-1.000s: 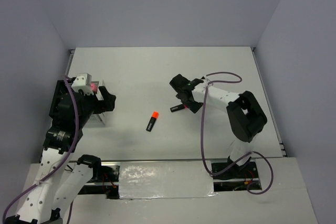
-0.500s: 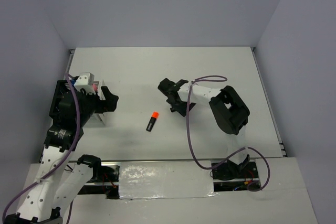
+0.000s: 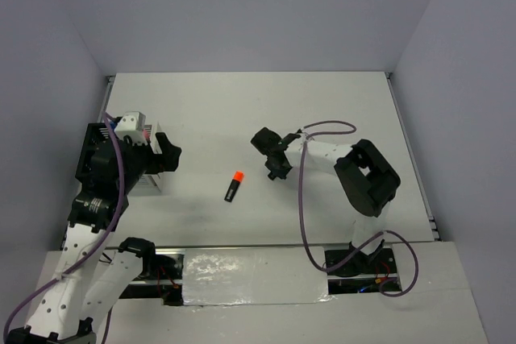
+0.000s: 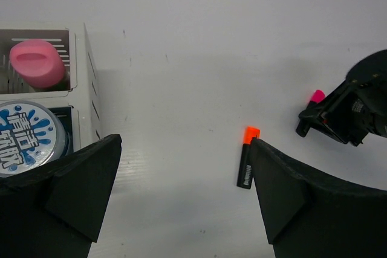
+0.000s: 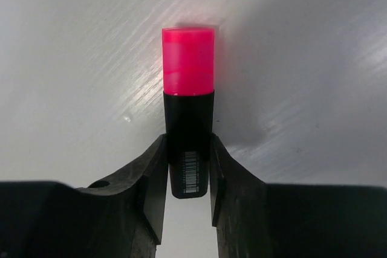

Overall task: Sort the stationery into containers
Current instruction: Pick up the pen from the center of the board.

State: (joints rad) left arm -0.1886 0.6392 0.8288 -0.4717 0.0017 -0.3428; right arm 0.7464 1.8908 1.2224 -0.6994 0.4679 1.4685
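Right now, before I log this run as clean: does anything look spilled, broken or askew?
Nothing stands out. The orange-capped highlighter lies loose on the table, simply unsorted; the right gripper holds the pink-capped highlighter squarely. No spill or damage shows.

pink-capped highlighter (image 5: 188, 119): hot pink translucent cap, black barrel, white barcode print low on the barrel. orange-capped highlighter (image 3: 233, 186): bright orange cap, black barrel, faint pale lettering. box (image 4: 91, 89): white, thin dark slot stripes on the side wall. jar (image 4: 37, 63): solid pink top. tin (image 4: 27, 140): white lid, blue splash pattern with blue characters, darker blue rim. table (image 3: 242, 110): plain white. right gripper (image 5: 188, 167), left gripper (image 4: 184, 149): matte black. arm links (image 3: 89, 279): white, black joints. cable (image 3: 301, 199): purple.
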